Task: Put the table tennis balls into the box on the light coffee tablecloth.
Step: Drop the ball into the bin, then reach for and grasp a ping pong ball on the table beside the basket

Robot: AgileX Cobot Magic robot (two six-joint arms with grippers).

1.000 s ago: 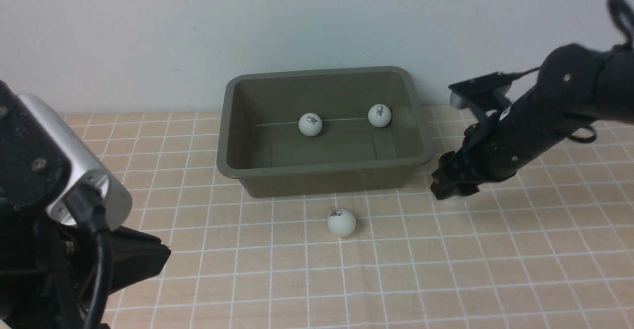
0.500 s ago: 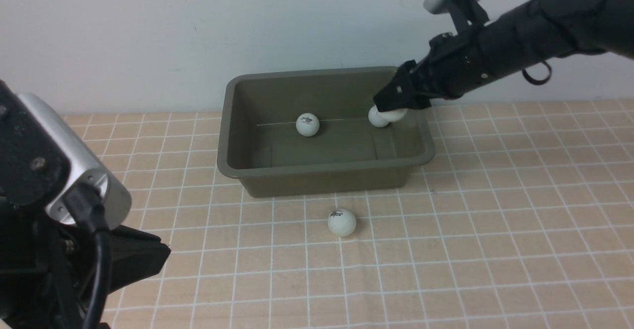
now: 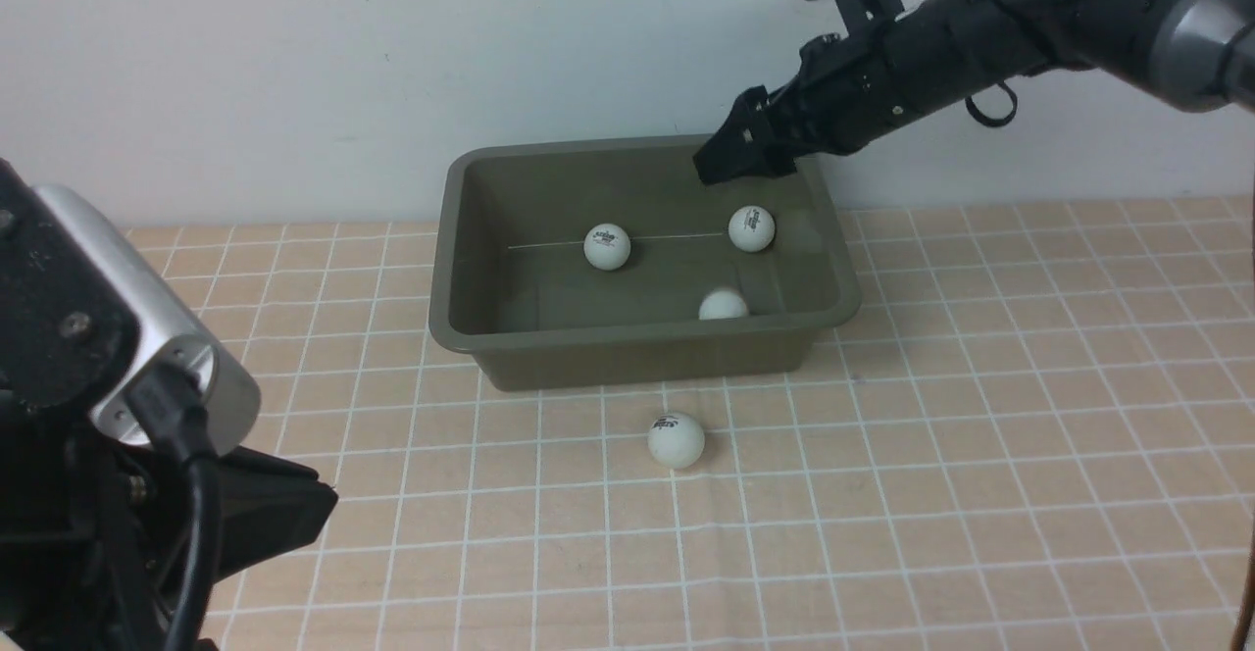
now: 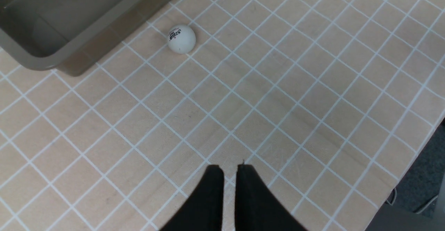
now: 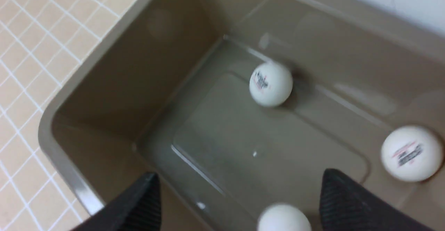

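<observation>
Lab tabletop: gridded tablecloth (image 3: 980,435), blank wall (image 3: 294,63)

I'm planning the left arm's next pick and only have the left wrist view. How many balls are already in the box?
Observer: Three table tennis balls lie inside the box; the front view shows them all.
Operator: Is the right end effector carrying one?
Observer: No. The right end effector is open and empty, its jaws wide apart in its own wrist view.
Operator: Where is it?
Observer: Above the box's far right corner, well away from the lone ball on the light coffee tablecloth.
</observation>
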